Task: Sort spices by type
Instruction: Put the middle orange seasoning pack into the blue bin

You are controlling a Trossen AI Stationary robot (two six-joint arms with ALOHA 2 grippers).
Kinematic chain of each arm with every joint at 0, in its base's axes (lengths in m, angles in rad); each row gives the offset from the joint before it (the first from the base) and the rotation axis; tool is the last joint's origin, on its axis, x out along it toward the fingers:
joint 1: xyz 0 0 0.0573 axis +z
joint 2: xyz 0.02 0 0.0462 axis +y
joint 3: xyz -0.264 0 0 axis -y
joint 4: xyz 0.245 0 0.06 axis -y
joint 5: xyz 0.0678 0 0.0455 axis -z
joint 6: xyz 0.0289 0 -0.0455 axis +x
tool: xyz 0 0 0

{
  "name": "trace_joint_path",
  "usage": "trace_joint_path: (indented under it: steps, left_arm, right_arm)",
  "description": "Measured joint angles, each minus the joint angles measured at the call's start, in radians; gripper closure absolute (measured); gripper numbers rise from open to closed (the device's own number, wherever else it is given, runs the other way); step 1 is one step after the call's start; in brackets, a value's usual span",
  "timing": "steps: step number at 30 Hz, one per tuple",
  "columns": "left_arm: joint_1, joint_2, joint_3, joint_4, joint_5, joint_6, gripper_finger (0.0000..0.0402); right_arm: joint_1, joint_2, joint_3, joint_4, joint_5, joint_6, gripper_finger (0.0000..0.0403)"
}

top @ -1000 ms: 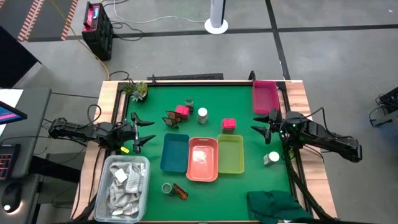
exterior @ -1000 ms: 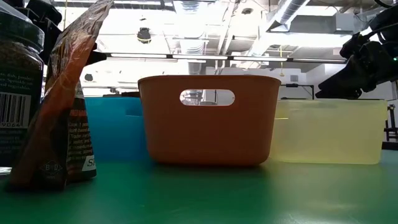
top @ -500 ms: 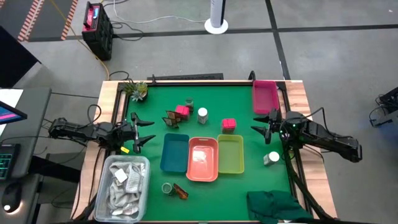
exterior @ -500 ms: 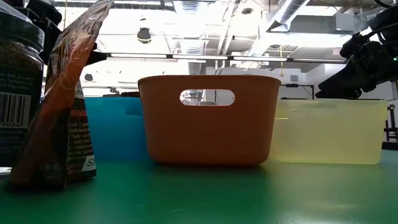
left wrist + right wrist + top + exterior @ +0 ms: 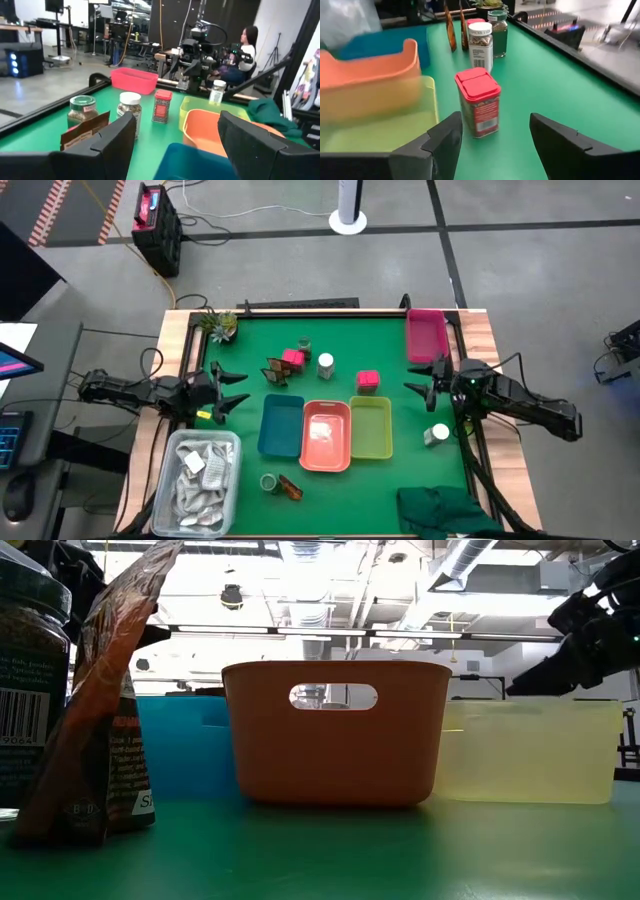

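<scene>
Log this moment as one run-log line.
left pincer: open, empty, left table edge | right pincer: open, empty, facing pink cube box | orange tray: empty

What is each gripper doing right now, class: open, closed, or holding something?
Left gripper: open, holding nothing.
Right gripper: open, holding nothing.

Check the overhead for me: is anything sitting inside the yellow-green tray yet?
No. In the high view the yellow-green tray shows only its bare floor, while the nearest pink box stands on the mat just beyond it.
</scene>
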Motion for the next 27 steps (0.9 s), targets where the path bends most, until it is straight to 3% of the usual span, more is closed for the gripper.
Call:
trace_joint_path:
  steps: [7, 14, 20, 25, 27]
  left_arm:
    - [0.0, 0.0, 0.0, 0.009, -0.001, 0.033, 0.0134]
    - [0.0, 0.0, 0.002, 0.012, -0.049, -0.033, 0.0134]
    - [0.012, 0.001, 0.019, -0.007, -0.135, -0.001, 0.0134]
    - [0.07, 0.061, 0.131, -0.123, -0.14, -0.018, 0.0134]
    - [0.094, 0.108, 0.184, -0.171, -0.14, -0.016, 0.0134]
  right_arm:
    - [0.0, 0.0, 0.0, 0.0, 0.001, -0.035, 0.0143]
    - [0.0, 0.001, -0.002, 0.058, 0.003, -0.022, 0.0143]
    - [0.007, 0.0, -0.002, 0.229, 0.003, 0.339, 0.0143]
    - [-0.002, 0.003, -0.002, 0.302, 0.007, 0.38, 0.0143]
    - [-0.006, 0.003, -0.002, 0.32, 0.065, 0.404, 0.0143]
